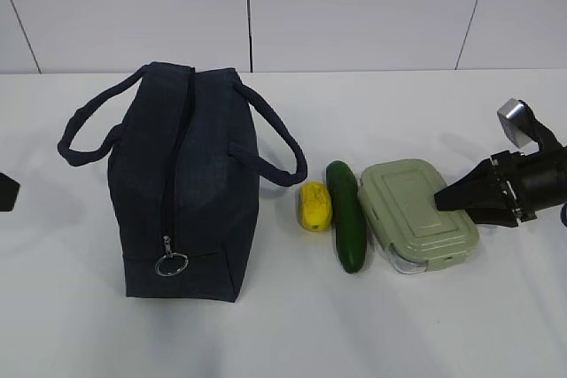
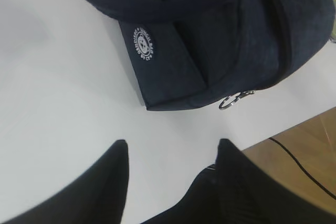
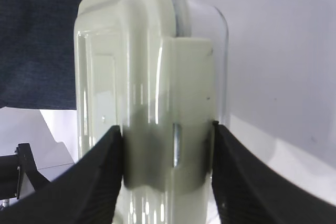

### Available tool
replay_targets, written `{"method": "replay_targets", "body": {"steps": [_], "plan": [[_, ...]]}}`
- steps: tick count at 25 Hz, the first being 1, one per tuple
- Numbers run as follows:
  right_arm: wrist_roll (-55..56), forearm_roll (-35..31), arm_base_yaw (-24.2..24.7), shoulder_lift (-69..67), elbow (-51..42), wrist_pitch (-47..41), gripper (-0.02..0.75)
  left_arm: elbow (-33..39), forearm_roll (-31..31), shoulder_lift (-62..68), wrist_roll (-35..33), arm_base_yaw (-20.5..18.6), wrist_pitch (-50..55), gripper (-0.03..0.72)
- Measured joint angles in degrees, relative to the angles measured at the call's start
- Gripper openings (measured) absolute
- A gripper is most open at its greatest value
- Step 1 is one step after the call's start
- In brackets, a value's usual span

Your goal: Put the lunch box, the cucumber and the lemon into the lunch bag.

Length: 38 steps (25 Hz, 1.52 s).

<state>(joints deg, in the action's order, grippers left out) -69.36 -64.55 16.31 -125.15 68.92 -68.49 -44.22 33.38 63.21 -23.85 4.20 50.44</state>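
Observation:
The navy lunch bag (image 1: 182,192) stands at centre left, its ring pull (image 1: 171,264) hanging at the near, low end of the zipper. To its right, side by side on the table, lie the yellow lemon (image 1: 314,206), the dark green cucumber (image 1: 346,214) and the sage-lidded lunch box (image 1: 412,210). My right gripper (image 3: 168,127) is shut on the lunch box (image 3: 152,77), one finger pressed on each side of its right edge. My left gripper (image 2: 173,141) hangs open over bare table beside the lunch bag (image 2: 210,35), holding nothing.
The white table's near edge (image 2: 294,124) shows in the left wrist view, with wooden floor and a black cable (image 2: 299,163) beyond it. A white panelled wall stands behind the table. Only a tip of the left arm (image 1: 7,190) shows at the exterior view's left edge.

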Motion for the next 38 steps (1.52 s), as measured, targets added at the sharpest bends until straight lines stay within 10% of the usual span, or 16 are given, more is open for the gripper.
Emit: {"method": "replay_targets", "body": {"steps": [25, 32, 38], "plan": [[0.1, 0.5, 0.0, 0.0, 0.0, 0.0, 0.386, -19.2, 1.3, 27.7, -1.6, 10.5, -2.3, 0.384], [0.2, 0.5, 0.0, 0.0, 0.0, 0.0, 0.385, -19.2, -2.0, 29.4, -1.6, 10.6, -4.4, 0.061], [0.6, 0.6, 0.0, 0.0, 0.0, 0.0, 0.385, -21.7, -8.8, 29.5, 1.3, 10.6, -4.4, 0.025]]}}
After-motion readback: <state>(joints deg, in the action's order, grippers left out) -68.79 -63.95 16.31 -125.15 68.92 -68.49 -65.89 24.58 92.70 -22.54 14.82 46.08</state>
